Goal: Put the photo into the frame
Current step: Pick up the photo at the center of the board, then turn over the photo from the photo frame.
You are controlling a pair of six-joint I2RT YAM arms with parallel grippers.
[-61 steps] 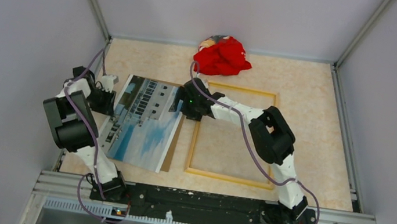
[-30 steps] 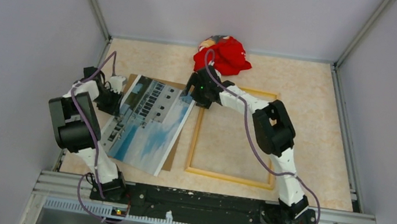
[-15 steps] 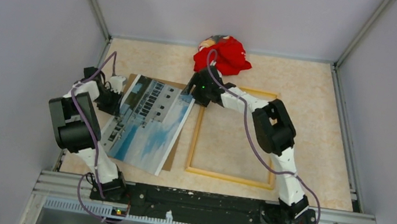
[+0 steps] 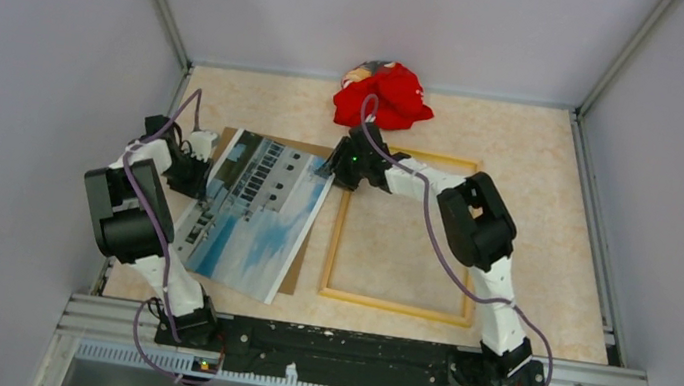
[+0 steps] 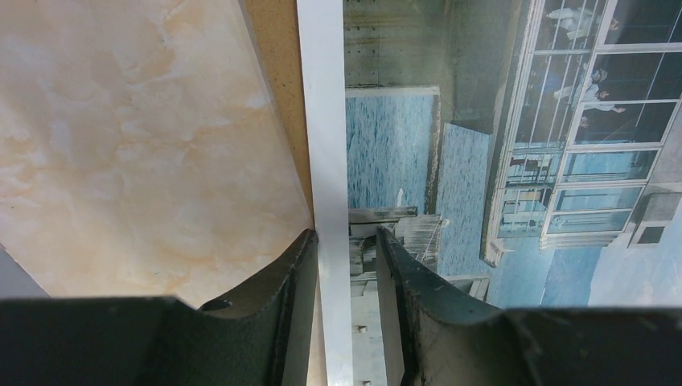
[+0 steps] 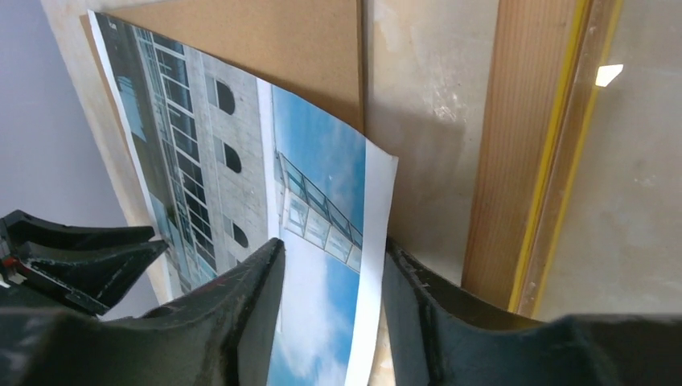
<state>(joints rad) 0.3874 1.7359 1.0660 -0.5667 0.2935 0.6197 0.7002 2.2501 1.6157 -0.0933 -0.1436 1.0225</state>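
Blue-and-white rectangular paper photo [image 4: 254, 216] of a glazed building under a cloudy sky lies picture side up and skewed on the left half of the table. It rests on a brown fibreboard panel [image 6: 265, 48] that shows past its far and right edges. At its left edge the left gripper [image 5: 346, 237] has its black fingers partway closed to either side of the white border; I cannot tell whether they actually pinch the paper. The right gripper [image 6: 334, 245] reaches across to the photo's far right corner, jaws apart with that corner between them. Just right of the photo, flat on the beige marbled table [image 4: 539, 201], lies the thin rectangular wooden frame [image 4: 395, 307], pale side up. A crumpled red cloth [image 4: 384, 96] sits beyond the frame's far left corner.
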